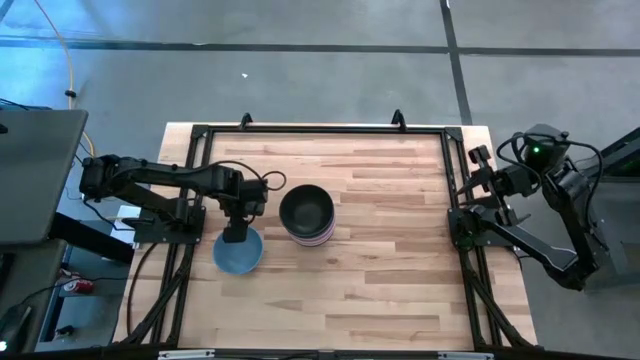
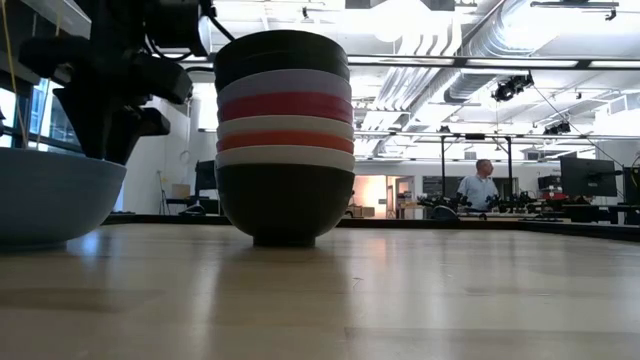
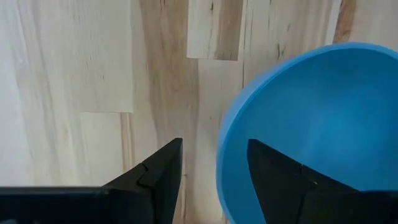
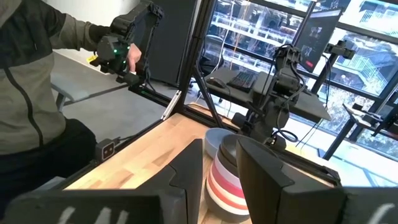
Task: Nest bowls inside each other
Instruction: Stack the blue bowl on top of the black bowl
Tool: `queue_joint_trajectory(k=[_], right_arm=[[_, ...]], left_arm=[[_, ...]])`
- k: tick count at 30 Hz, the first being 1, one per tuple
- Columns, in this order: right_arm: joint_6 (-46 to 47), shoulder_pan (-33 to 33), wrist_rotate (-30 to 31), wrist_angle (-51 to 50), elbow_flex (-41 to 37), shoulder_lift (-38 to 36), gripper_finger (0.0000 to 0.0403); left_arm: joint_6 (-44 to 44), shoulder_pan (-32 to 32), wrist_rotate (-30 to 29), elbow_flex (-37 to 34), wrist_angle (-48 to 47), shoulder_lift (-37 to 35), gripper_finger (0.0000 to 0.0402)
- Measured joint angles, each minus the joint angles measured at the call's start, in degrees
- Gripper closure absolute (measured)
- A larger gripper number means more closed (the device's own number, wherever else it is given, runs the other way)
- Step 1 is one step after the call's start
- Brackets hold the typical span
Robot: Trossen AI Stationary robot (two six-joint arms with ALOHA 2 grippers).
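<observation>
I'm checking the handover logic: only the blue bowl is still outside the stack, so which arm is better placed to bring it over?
Left. The left gripper is open at the blue bowl, its fingers straddling the rim, beside the stack. The right gripper waits at the table's far right edge.

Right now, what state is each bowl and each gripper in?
Blue bowl: upright on the table, apart from the stack, not nested.
Stack of bowls: seven nested upright, black on top and bottom.
Left gripper: open, straddling the blue bowl's rim.
Right gripper: open, holding nothing, parked at the table's right edge.
</observation>
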Motion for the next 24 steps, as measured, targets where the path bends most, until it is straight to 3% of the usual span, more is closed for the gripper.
queue_joint_trajectory(k=[11, 24], right_arm=[[-0.5, 0.0, 0.0, -0.8, 0.0, 0.0, 0.0311], [-0.9, 0.0, -0.3, -1.5, 0.0, 0.0, 0.0311]], left_arm=[[-2.1, -1.1, 0.5, 0.0, 0.0, 0.0, 0.0235], [-3.0, -1.2, 0.5, 0.0, 0.0, 0.0, 0.0283]])
